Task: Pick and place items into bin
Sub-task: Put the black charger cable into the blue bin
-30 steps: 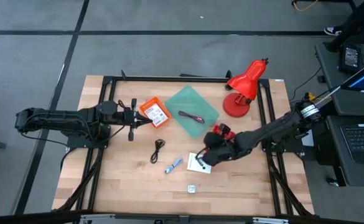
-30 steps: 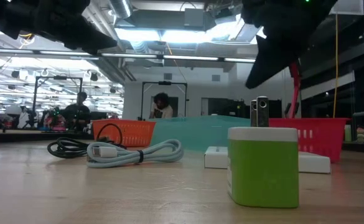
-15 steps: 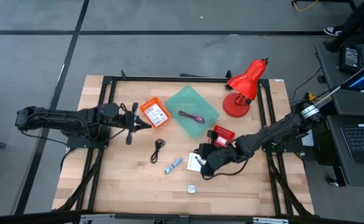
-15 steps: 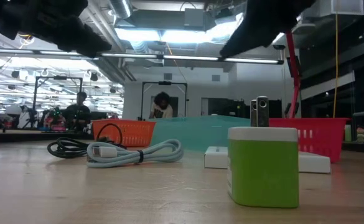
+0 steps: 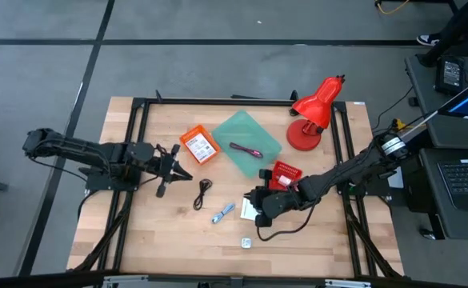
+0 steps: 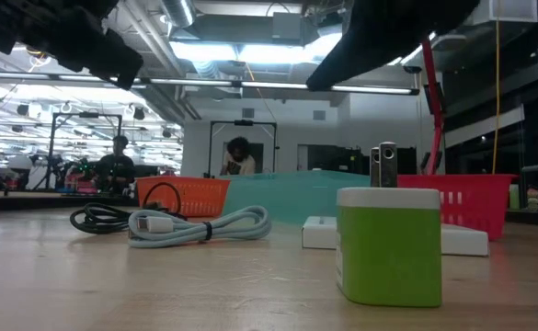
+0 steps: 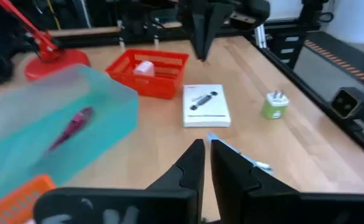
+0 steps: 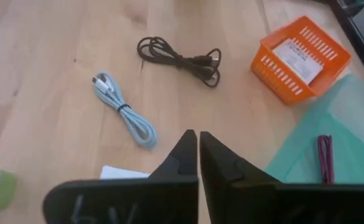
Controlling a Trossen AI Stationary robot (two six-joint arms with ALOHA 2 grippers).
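the white card (image 5: pixel 250 210) lies flat on the wooden table (image 5: pixel 170 248), partly under the right gripper (image 5: pixel 259 202), with the pale blue cable (image 5: pixel 222 213) just beside it and the black coiled cable (image 5: pixel 203 192) a little farther toward the left arm. a small green charger (image 5: pixel 247 242) sits near the table's front edge. the teal bin (image 5: pixel 246 136) holds a maroon cable (image 5: pixel 246 150); an orange basket (image 5: pixel 198 145) and a red basket (image 5: pixel 284 174) flank it.

the right arm reaches low across the table from the right side, its gripper (image 8: pixel 198 149) hovering over the card with fingers pressed together and nothing between them. the left gripper (image 5: pixel 176 164) stretches level from the left edge toward the black coiled cable, jaws likewise closed and empty in its wrist view (image 7: pixel 201 163).

the low view shows the charger (image 6: pixel 389 244) has upright prongs, and people stand in the room behind. the right wrist view shows a card inside the orange basket (image 8: pixel 302 56); the left wrist view shows a white item in the red basket (image 7: pixel 149 70).
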